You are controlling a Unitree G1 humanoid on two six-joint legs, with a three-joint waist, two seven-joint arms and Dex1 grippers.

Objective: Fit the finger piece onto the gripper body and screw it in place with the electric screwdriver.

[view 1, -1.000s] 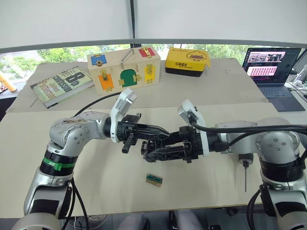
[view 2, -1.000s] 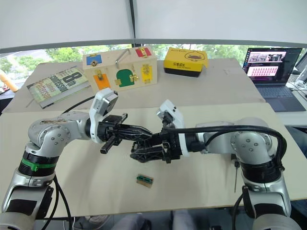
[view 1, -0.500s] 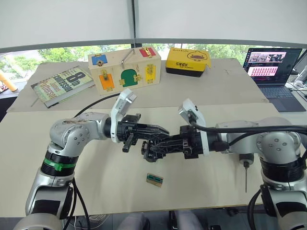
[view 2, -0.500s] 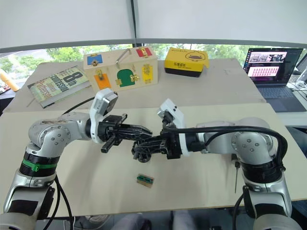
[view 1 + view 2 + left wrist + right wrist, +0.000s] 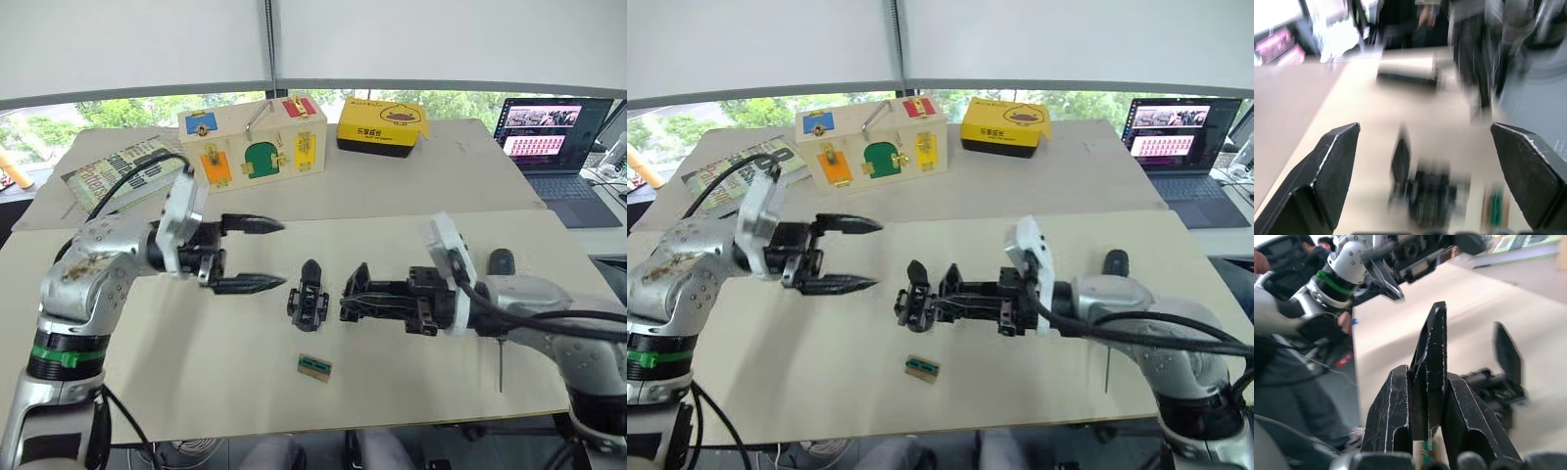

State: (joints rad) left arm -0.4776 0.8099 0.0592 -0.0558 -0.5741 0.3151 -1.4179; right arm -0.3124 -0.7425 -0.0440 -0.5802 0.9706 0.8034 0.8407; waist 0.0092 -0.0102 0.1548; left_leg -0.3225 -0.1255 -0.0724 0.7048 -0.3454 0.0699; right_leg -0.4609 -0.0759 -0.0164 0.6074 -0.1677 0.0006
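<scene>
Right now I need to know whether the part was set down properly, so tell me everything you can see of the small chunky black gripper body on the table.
The small chunky black gripper body rests on the beige table, free of both grippers. It looks like moulded black plastic, a blocky base with one pointed finger sticking up and away from the robot. It lies between the open left gripper and the right gripper, which is shut on the black tapered finger piece. A small green-brown tray lies apart from it, nearer the robot.

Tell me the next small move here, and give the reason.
Probably ease the right gripper forward so the finger piece it pinches meets the gripper body. The body stands free on the table just ahead of the piece's tip, the left gripper hangs open beside it, and the electric screwdriver lies unused.
</scene>
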